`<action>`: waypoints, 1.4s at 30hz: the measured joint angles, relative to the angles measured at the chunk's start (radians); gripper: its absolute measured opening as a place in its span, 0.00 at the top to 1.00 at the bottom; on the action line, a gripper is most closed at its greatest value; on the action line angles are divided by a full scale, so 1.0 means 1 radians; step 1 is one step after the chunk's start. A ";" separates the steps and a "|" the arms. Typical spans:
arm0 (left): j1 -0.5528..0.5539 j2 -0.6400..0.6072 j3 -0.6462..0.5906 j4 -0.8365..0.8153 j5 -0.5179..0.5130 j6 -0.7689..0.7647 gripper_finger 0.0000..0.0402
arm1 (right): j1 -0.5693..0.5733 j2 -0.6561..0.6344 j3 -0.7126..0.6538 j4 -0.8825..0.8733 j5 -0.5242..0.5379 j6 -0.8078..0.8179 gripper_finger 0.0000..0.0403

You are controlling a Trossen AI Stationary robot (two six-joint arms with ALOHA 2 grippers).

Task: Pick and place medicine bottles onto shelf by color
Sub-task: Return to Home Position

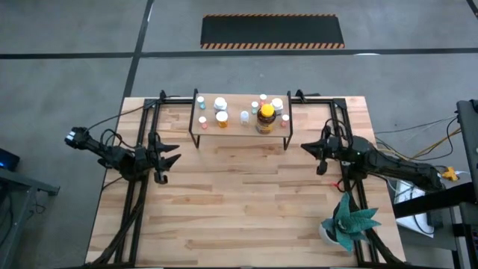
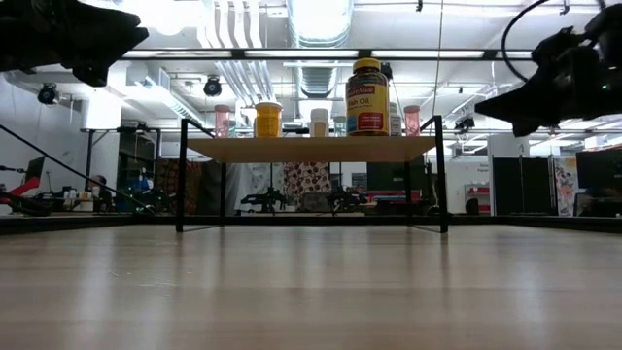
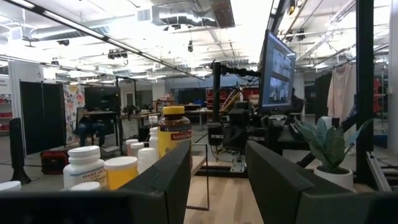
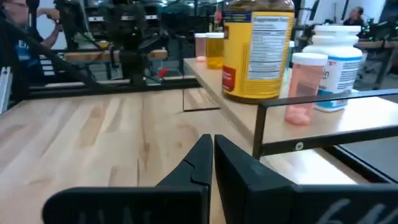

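The shelf [image 1: 240, 131], a light-wood board on thin black legs, stands at the far middle of the table. The medicine bottles stand upright on it: a large amber bottle with a yellow cap [image 1: 266, 118], white bottles [image 1: 221, 104] and several small vials [image 1: 245, 116]. In the low view the amber bottle [image 2: 367, 97] rises above a yellow bottle [image 2: 267, 119] and pink vials [image 2: 412, 119]. My left gripper [image 1: 173, 158] is open and empty, left of the shelf and nearer to me. My right gripper [image 1: 306, 147] is shut and empty, to the right of the shelf.
A green spiky plant in a white pot [image 1: 347, 223] stands near the table's near right corner. Black frame rails [image 1: 142, 187] run along both sides of the table. Bare wooden tabletop [image 1: 239, 202] lies between the arms and the near edge.
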 joint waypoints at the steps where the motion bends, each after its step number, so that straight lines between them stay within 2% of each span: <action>1: 0.000 0.000 0.000 -0.001 0.000 0.000 0.66 | 0.028 -0.040 0.000 -0.032 0.029 -0.007 0.98; 2: 0.000 0.002 0.000 0.002 0.000 0.000 0.66 | 0.056 -0.078 0.001 -0.042 0.063 -0.019 0.98; 7: 0.000 0.005 0.000 0.006 -0.001 0.000 0.66 | 0.170 -0.083 0.001 -0.034 0.152 -0.186 0.98; 11: 0.000 0.010 0.000 0.002 -0.001 0.000 0.66 | 0.267 -0.083 0.001 -0.040 0.148 -0.342 0.98; 13: 0.000 0.015 0.000 0.000 -0.001 0.000 0.66 | 0.264 -0.083 0.001 -0.039 0.158 -0.329 0.98; 19: 0.000 0.026 0.000 0.000 0.000 0.000 0.66 | 0.255 -0.083 0.002 -0.045 0.140 -0.147 0.98; 23: 0.000 0.037 0.000 0.000 0.000 0.000 0.66 | 0.257 -0.083 0.002 -0.047 0.132 -0.105 0.98; 28: 0.000 0.050 0.000 0.001 0.000 0.000 0.66 | 0.257 -0.083 0.002 -0.048 0.131 -0.103 0.98; 35: 0.000 0.065 0.000 0.001 0.000 0.000 0.66 | 0.257 -0.083 0.002 -0.047 0.131 -0.220 0.98; 42: 0.000 0.073 0.000 0.001 0.001 0.000 0.66 | 0.257 -0.083 0.001 -0.033 0.132 -0.219 0.98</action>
